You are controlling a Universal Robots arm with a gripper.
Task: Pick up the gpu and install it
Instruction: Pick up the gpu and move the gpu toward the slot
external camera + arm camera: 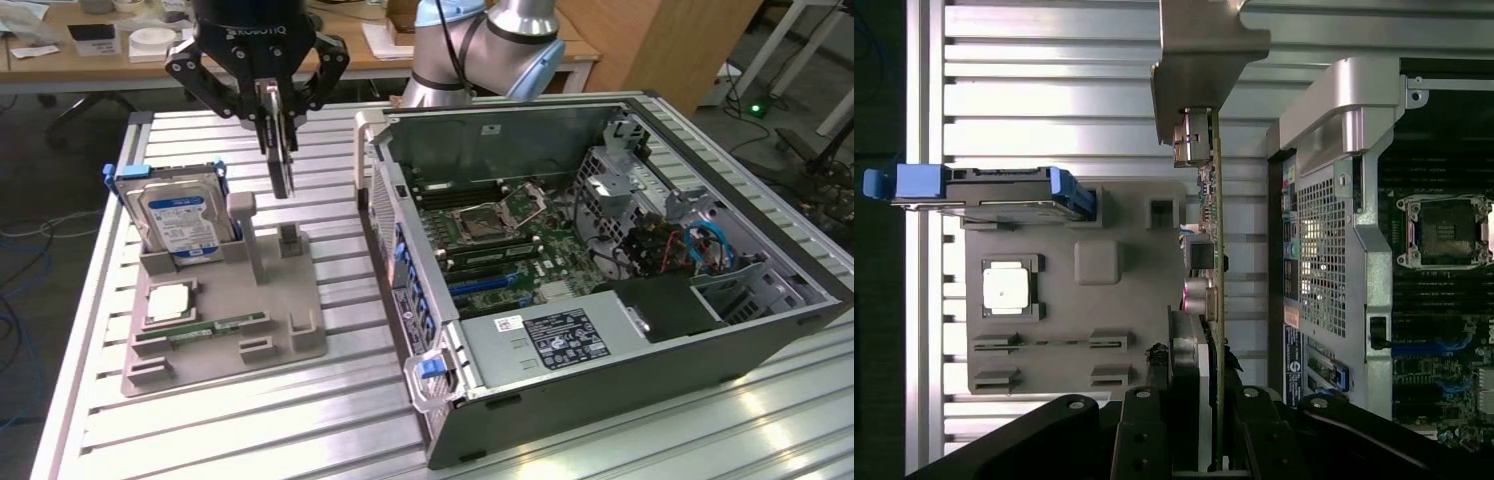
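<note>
The gripper (276, 108) is pinching the graphics card (280, 150) between its fingers, which are closed in narrow on the thin top edge. The graphics card is held level in the gripper, with its long edge down. In the wrist view it is seen from its thin side (1211, 250), with its shiny metal end plate (1204, 60) at the far end from the gripper (1199, 420).

Right under the gripper is a gray holder (227, 345) lying on the metal table (200, 430). The low edge of the graphics card is well above the holder's short posts (288, 240), and it looks lifted free of them.

Beside the gripper, toward the exterior view's left, a hard drive (180, 220) with blue side rails stands upright in the holder. Lower down on the holder lie a square silver chip (171, 300) and a thin green memory stick (220, 325).

On the other side of the gripper, toward the exterior view's right, is the open computer case (747, 330). Its near wall (387, 200) stands up between the graphics card and the green board (521, 240) inside. Inside the case there are also a gray power box (561, 335) with a label and some blue cables (707, 240). The robot arm (494, 40) rises behind the case.
</note>
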